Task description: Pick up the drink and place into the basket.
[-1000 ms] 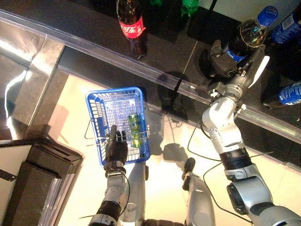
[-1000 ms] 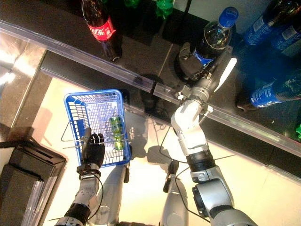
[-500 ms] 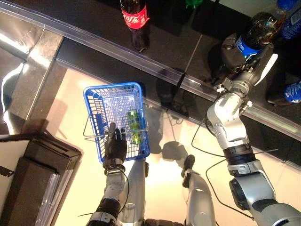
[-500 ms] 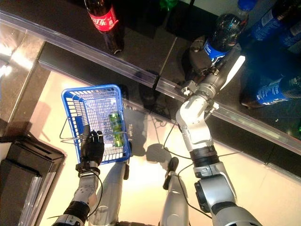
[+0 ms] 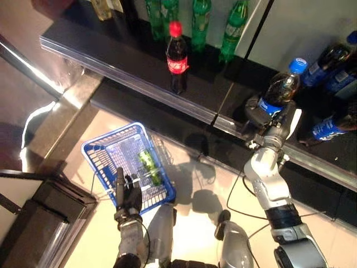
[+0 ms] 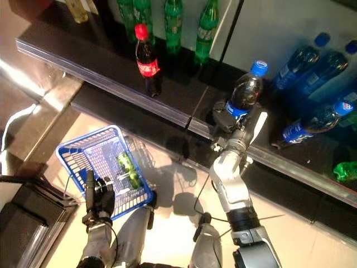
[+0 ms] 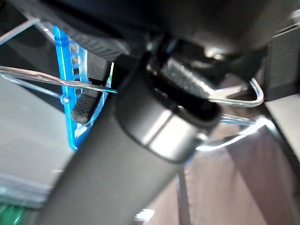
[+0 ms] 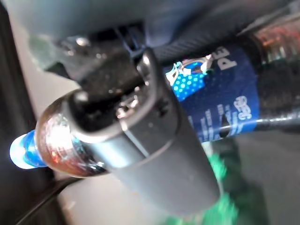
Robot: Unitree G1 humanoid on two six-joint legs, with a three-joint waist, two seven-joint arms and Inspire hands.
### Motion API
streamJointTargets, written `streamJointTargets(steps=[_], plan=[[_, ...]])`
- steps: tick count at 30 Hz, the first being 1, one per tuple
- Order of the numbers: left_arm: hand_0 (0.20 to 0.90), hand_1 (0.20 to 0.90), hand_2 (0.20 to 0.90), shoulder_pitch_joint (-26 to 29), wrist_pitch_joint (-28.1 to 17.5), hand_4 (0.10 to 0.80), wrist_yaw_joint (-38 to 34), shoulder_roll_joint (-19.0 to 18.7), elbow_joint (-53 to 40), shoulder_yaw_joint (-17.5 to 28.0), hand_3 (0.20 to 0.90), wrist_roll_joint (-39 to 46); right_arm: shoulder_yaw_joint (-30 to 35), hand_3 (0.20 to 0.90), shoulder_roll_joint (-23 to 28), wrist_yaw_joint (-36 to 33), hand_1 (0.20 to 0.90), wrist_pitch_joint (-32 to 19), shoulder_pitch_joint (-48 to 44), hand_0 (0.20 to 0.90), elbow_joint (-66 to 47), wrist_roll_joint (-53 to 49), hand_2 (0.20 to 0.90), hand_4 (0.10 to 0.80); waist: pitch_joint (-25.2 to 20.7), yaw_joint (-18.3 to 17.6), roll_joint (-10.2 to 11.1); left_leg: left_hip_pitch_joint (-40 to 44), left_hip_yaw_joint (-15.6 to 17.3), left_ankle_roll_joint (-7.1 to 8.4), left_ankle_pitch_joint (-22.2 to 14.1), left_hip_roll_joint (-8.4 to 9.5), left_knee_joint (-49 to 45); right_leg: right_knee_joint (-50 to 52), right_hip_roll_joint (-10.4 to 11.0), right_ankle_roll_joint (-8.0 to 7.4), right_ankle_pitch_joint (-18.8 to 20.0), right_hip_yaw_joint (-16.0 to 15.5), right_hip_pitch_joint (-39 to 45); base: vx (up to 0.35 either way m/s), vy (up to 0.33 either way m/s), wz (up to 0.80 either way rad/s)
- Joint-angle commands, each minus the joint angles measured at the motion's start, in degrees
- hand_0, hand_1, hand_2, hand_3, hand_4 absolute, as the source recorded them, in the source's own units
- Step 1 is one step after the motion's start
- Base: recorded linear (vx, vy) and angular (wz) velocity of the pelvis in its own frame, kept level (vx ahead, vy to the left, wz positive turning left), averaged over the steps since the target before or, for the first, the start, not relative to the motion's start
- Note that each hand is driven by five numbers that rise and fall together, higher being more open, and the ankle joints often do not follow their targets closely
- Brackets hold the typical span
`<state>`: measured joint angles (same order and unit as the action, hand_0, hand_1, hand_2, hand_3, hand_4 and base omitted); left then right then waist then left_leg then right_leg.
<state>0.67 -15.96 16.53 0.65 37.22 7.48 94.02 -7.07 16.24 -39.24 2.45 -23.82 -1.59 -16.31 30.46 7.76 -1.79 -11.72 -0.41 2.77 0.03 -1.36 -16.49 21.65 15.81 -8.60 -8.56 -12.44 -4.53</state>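
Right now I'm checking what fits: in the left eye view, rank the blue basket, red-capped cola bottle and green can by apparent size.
1. Blue basket, clearly largest.
2. Red-capped cola bottle.
3. Green can, lying inside the basket, smallest.

A shop — a dark display shelf runs along the wall, lined with rows of green bottles, blue-capped cola bottles and a red-capped one, and a blue wire-handled shopping basket hangs over the pale floor

Cola bottle now gripped upright.
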Motion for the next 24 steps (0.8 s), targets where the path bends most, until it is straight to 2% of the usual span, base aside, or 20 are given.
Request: streamJointTargets(steps=[1,3,4,7,9,12,16,24], plan=[[0.300,0.300,0.300,-6.0,-4.4,0.100,3.5,-6.5,-9.8,3.0,0.200,-7.9,1.5,0.200,4.4,6.0,0.300,-6.0,-6.3,0.300,-14.1,4.8,0.300,0.100,-12.0,1.6,-0.2,0.4,-3.2,1.84,3.8,-2.32,-3.4,-5.8,-1.4,5.82,5.6,-2.1,4.8,0.128,0.041,0.05],[0.300,0.300,0.300,-6.0,-4.4,0.100,3.5,-6.5,-9.8,3.0,0.200,-7.9,1.5,0.200,4.4,6.0,0.300,-6.0,-6.3,0.300,-14.1,4.8,0.300,0.100,-12.0,1.6,-0.2,0.4,-3.2,1.84,3.8,-2.32,-3.4,-5.8,-1.4,5.82,5.6,-2.1,4.8,0.096,0.036,0.09],[0.300,0.300,0.300,-6.8,-4.4,0.100,3.0,-6.6,-10.3,4.2,0.200,-9.6,1.1,0.200,4.6,8.9,0.300,-5.6,-4.8,0.300,-15.3,3.5,0.300,0.100,-13.8,1.7,-0.4,2.3,-3.2,2.03,4.0,-2.42,-2.1,-6.1,-1.5,5.74,5.3,-2.4,6.1,0.124,0.050,0.15],[0.300,0.300,0.300,-6.8,-4.4,0.100,3.0,-6.6,-10.3,4.2,0.200,-9.6,1.1,0.200,4.6,8.9,0.300,-5.6,-4.8,0.300,-15.3,3.5,0.300,0.100,-13.8,1.7,-0.4,2.3,-3.2,2.03,4.0,-2.42,-2.1,-6.1,-1.5,5.74,5.3,-2.4,6.1,0.112,0.046,0.10],[0.300,0.300,0.300,-10.1,-1.1,0.100,2.2,-8.3,-14.0,6.7,0.200,-17.3,-3.2,0.200,4.9,17.2,0.300,-3.4,0.3,0.300,-21.1,-0.5,0.300,0.100,-18.7,2.5,-1.4,8.6,-3.9,2.91,5.3,-3.23,3.0,-6.8,-1.7,5.69,4.0,-3.9,10.2,0.326,0.186,0.29],[0.300,0.300,0.300,-10.8,-0.6,0.100,2.7,-8.6,-14.9,6.6,0.200,-18.2,-4.2,0.200,4.7,18.8,0.300,-3.3,1.1,0.300,-22.2,-1.9,0.300,0.100,-19.3,2.7,-1.6,9.5,-4.1,3.02,5.5,-3.35,3.9,-6.8,-1.8,5.71,3.8,-4.1,10.6,0.048,0.058,0.20],[0.300,0.300,0.300,-12.0,0.4,0.100,4.5,-10.5,-19.9,5.3,0.200,-20.8,-8.6,0.200,3.7,25.9,0.300,-3.3,1.8,0.300,-24.6,-7.2,0.300,0.100,-20.6,3.7,-2.1,10.4,-5.0,3.31,6.9,-3.41,6.0,-7.1,-1.9,5.72,3.6,-5.1,10.9,-0.038,0.079,0.12],[0.300,0.300,0.300,-11.8,0.5,0.100,4.3,-12.8,-27.4,2.9,0.200,-24.6,-15.4,0.200,1.6,30.0,0.300,-2.7,2.1,0.300,-26.2,-12.7,0.300,0.100,-21.3,5.3,-2.1,10.2,-6.2,3.43,7.5,-3.05,7.7,-8.1,-1.8,5.61,3.9,-6.4,10.7,-0.063,0.048,0.07]])
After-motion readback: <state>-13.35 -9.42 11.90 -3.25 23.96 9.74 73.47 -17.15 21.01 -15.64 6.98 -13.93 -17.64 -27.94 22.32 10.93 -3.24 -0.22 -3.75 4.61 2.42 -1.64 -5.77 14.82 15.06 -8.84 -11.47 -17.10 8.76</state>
